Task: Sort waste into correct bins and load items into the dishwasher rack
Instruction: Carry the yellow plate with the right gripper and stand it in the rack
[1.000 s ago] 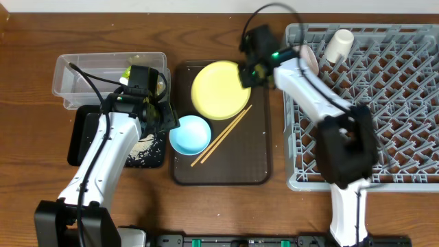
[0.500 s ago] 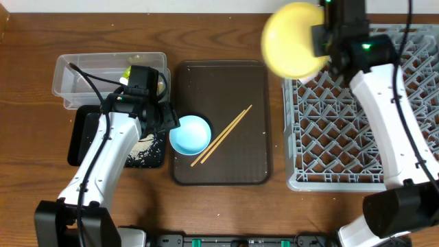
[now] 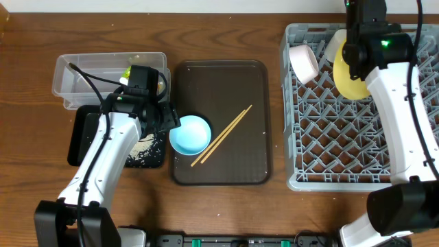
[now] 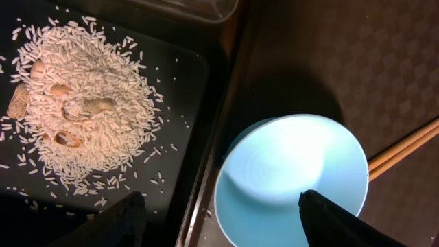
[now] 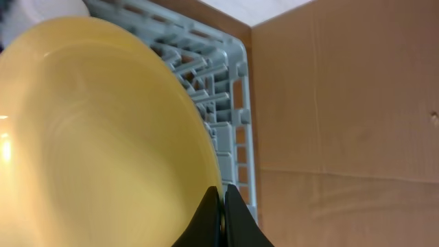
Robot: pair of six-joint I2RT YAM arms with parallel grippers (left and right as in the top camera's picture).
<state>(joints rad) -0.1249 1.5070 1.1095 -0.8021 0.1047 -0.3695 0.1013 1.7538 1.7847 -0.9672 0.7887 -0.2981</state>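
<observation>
Right fingers (image 5: 209,223) pinched shut on the rim of the yellow plate (image 3: 346,81); plate held on edge over the far rows of the dishwasher rack (image 3: 343,140), presumably to drop upright between pegs, beside the tilted white bowl (image 3: 303,62). Left fingers (image 4: 127,219) spread wide, holding nothing, poised over the light blue bowl (image 4: 291,171) on the brown serving tray (image 3: 254,89); probably the next pick. Rice scraps (image 4: 82,103) lie in the black tray (image 4: 185,89); chopsticks (image 3: 221,136) not yet loaded.

Arms (image 3: 103,158): white shells, black joints
Cables (image 3: 89,77): black, looping loose
Wrist light (image 3: 384,44): green
Left gripper (image 4: 219,206), right gripper (image 5: 223,204): black fingers (image 4: 127,219)
</observation>
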